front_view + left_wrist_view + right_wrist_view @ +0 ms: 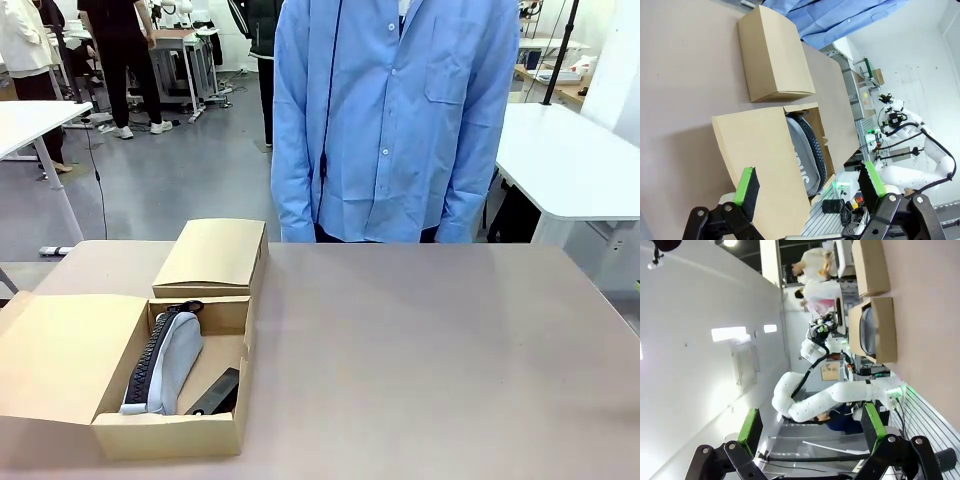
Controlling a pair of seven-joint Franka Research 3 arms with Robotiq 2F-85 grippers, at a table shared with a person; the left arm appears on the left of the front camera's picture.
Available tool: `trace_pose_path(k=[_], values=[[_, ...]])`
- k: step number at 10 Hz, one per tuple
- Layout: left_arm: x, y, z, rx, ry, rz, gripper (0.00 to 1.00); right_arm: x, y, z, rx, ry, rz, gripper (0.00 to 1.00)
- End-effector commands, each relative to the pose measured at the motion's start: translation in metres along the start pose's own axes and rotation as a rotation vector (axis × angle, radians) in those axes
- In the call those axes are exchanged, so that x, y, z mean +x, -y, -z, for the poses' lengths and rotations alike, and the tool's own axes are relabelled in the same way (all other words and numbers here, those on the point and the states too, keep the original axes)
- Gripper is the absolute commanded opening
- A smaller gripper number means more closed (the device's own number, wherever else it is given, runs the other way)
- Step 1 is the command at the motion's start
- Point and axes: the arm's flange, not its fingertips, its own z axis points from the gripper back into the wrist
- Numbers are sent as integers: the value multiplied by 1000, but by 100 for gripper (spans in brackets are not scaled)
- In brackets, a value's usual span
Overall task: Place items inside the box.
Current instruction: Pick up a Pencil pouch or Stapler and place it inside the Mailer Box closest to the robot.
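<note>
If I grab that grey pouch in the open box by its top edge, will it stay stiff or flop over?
Probably floppy: the grey pouch looks like soft fabric, slumped against the wall of the open box. Likely light for its size, since its sides look rounded rather than packed. The zip ridge along its top should give the open left gripper a firmer hold than the smooth cloth.

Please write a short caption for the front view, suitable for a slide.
Open cardboard box holding a grey zip pouch, with a person in a blue shirt standing across the table.
</note>
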Motion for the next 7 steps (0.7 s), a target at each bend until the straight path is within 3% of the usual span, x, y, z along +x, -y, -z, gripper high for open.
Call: trace_pose_path(k=[1,7], values=[[0,2,1,-24,22,18,100,-6,-18,14,-2,-33,-5,100],[0,2,1,-24,22,18,100,-6,-18,14,-2,-33,-5,100]])
